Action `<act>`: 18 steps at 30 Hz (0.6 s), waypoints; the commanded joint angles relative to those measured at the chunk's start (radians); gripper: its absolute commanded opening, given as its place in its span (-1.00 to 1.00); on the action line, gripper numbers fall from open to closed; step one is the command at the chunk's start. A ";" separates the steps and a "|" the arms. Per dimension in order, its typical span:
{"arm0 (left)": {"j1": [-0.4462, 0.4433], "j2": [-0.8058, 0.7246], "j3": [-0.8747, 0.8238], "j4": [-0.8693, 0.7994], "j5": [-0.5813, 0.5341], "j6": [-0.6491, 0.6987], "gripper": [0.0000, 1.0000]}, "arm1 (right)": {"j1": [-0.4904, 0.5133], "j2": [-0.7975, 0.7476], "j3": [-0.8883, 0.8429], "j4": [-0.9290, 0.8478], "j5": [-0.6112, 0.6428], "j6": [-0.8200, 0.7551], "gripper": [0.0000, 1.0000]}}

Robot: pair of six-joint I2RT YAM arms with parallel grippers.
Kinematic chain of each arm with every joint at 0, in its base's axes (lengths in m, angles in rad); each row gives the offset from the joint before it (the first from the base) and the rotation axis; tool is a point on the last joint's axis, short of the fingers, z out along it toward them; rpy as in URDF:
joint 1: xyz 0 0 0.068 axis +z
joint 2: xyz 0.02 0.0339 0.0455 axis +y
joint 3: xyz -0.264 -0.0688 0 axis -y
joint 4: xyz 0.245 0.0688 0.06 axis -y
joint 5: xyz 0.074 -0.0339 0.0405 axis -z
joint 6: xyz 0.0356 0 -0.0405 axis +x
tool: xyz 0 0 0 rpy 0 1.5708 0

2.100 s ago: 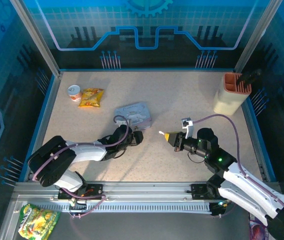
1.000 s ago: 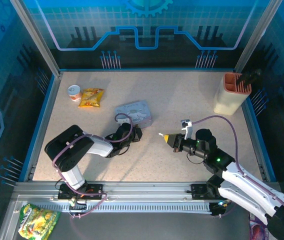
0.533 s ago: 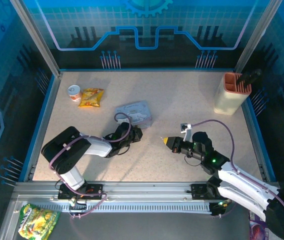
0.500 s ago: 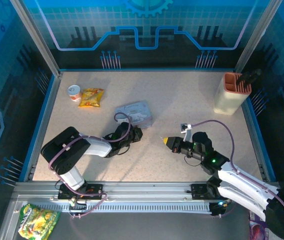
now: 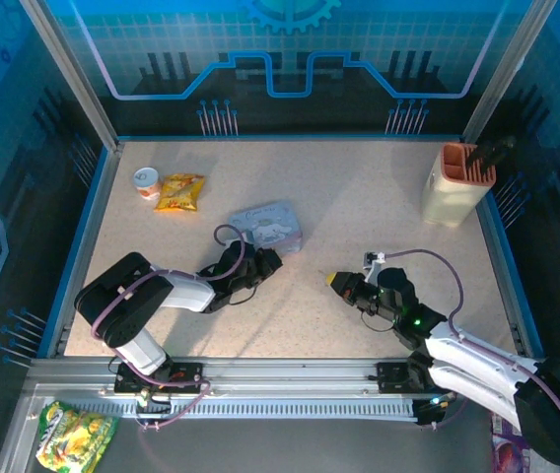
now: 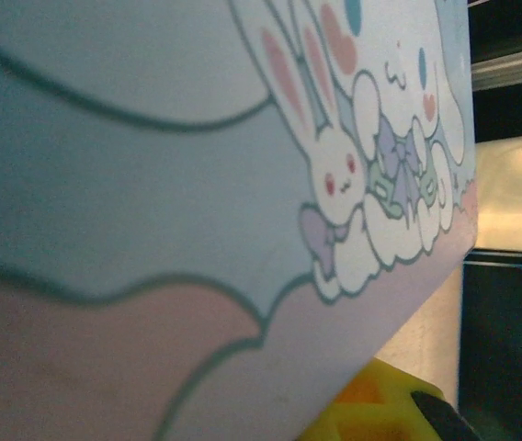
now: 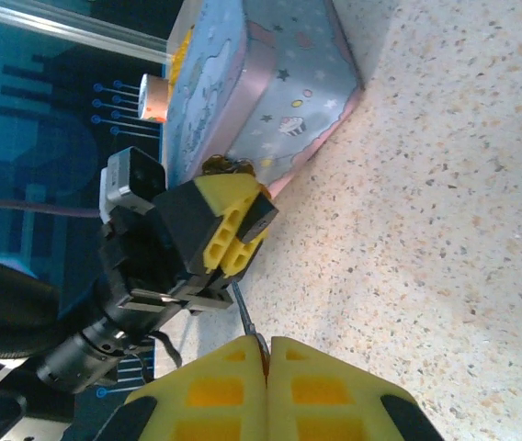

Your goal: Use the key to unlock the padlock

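By the tin's near edge: padlock (image 7: 227,166), we think. It's a tiny dark lump touching the tin (image 7: 279,73), too small to be sure.
Who holds it: left gripper (image 5: 268,259). Its fingers look closed w/ that lump at their tips.
In the right gripper (image 7: 266,354): key (image 7: 244,317), a thin dark sliver. The yellow pads are squeezed shut on it. The key's tip points toward the left gripper & is not touching it yet.
Risk 1: we can't see the keyhole, so the key may miss & poke the padlock loose.
Risk 2: the key is so thin it could twist or slip in the pads when pushed.
Risk 3: the padlock sits against the tin, so a hard push may slide the tin on the table (image 5: 379,207).
Not changed, tin: before it lay flat w/ its blue lid up. Now it lies just as flat w/ its blue lid showing.
Changed, arms: the right gripper has come nearer the arm bases & sits a bit further from the left gripper. The left gripper has crept closer to the tin.
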State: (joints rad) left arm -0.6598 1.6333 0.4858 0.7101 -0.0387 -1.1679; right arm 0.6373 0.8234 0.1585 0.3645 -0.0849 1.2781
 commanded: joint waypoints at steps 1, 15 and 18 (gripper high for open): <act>0.006 -0.008 -0.008 0.137 0.063 -0.119 -0.78 | 0.038 0.011 0.001 0.063 0.060 0.074 -1.00; 0.006 0.017 -0.019 0.229 0.086 -0.202 -0.84 | 0.077 0.188 0.005 0.236 0.064 0.191 -1.00; 0.004 0.004 -0.021 0.212 0.078 -0.199 -0.85 | 0.082 0.216 0.022 0.248 0.053 0.188 -1.00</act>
State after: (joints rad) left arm -0.6556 1.6447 0.4736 0.8513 0.0090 -1.3357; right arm 0.7025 1.0218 0.1585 0.5606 -0.0402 1.4445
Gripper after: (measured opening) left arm 0.147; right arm 0.047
